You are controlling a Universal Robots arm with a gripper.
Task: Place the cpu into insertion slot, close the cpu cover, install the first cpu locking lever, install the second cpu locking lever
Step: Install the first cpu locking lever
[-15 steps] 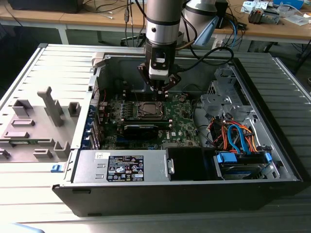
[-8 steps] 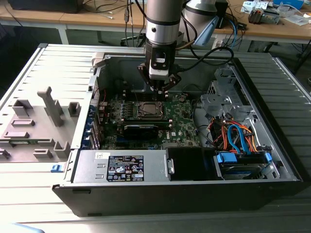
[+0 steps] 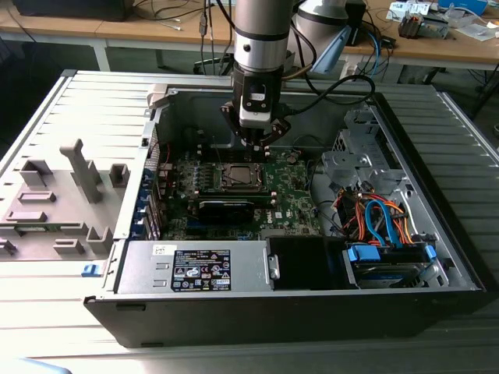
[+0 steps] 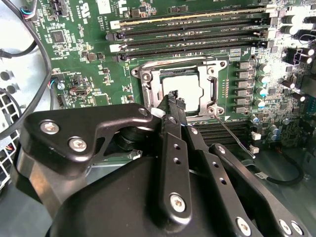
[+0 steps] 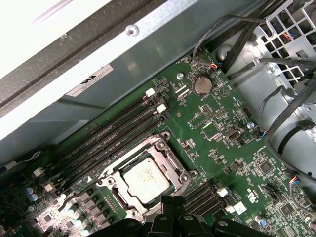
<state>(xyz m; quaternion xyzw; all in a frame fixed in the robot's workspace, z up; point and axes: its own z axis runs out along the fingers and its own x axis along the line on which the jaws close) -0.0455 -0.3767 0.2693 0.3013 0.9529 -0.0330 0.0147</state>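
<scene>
Your gripper [image 4: 174, 95] hung just above the near edge of the insertion slot [image 5: 146, 180] on the green motherboard [image 5: 217, 123], inside the open computer case [image 3: 437, 257]. Its fingers [image 4: 170, 148] were drawn together to a narrow tip and carried nothing. The cpu [image 5: 146, 180] already lay flat in the slot, silver top up, and the cpu cover [image 4: 148, 81] looked folded down around it, its window framing the chip. That put you, by my reading, at the levers: steps 1 and 2 appeared done. In the second wrist view 1 thin locking lever [image 4: 233, 136] stuck out loose from the socket corner, not tucked under its hook. The next move called for the fingertip to press that wire down and sideways beneath its catch, with care not to slip onto the memory slots [image 5: 118, 133] alongside.
</scene>
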